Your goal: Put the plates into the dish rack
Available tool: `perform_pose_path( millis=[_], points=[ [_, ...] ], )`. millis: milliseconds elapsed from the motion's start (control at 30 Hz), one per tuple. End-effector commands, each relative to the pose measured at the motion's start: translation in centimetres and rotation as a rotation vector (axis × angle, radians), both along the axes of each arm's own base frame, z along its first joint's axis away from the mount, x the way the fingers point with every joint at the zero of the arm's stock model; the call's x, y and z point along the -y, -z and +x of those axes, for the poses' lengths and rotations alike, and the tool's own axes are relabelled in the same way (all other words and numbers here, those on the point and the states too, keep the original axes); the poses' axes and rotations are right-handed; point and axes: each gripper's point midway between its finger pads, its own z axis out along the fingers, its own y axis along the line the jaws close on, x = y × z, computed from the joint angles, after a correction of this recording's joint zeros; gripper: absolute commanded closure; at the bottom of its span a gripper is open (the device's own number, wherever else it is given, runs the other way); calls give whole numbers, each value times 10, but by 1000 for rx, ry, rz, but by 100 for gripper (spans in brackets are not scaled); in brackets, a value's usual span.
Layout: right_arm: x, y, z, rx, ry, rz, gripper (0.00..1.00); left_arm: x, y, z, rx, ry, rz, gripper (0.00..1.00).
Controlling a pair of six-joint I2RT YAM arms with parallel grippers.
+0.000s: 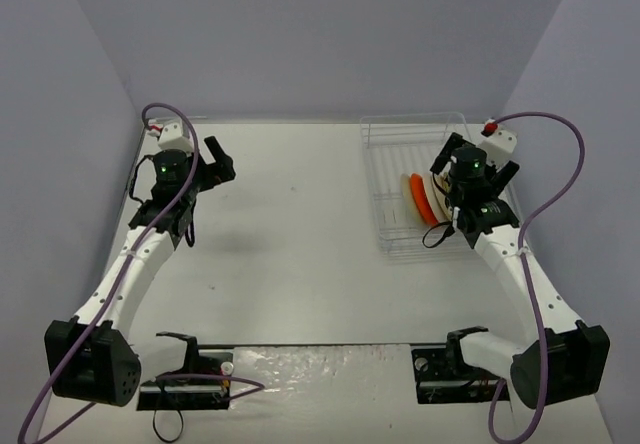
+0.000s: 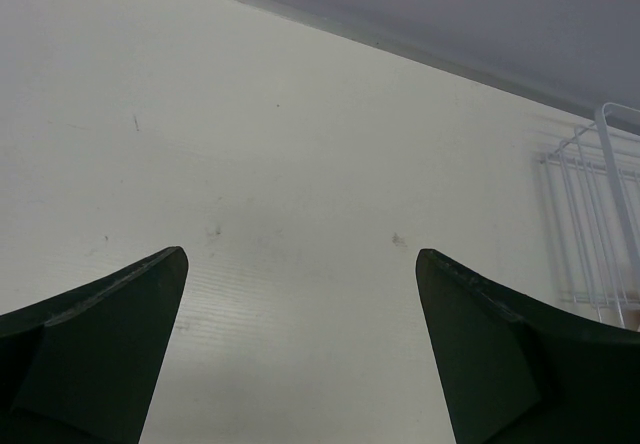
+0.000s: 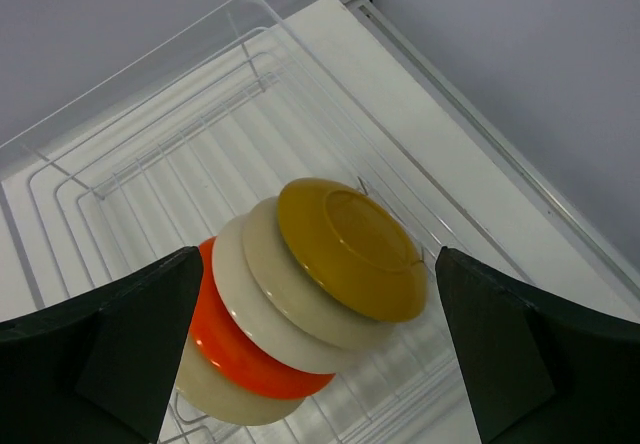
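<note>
The wire dish rack stands at the back right of the table; it also shows in the right wrist view and its corner in the left wrist view. Several plates stand on edge in its slots: a mustard-yellow plate in front, two cream plates, an orange-red plate and a cream plate behind. In the top view the plates sit beside my right gripper, which is open above them and holds nothing. My left gripper is open and empty over bare table at the back left.
Grey walls close in the table at the back and both sides. Two black fixtures sit at the near edge by the arm bases. Purple cables loop from each arm.
</note>
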Motion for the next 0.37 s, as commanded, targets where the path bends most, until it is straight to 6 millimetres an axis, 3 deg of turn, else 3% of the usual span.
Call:
perform_pose_path(
  millis=[0,167,333],
  points=[
    [25,-30,-23,201,177,96,0,-22,-31,-6,97,-91,25,3],
    [38,-36,-42,231,243,77,0,-29,-33,-10,109,-123,28,3],
    [42,-35,-48,217,250,53,0,-30,-35,-12,115,-126,28,3]
  ],
)
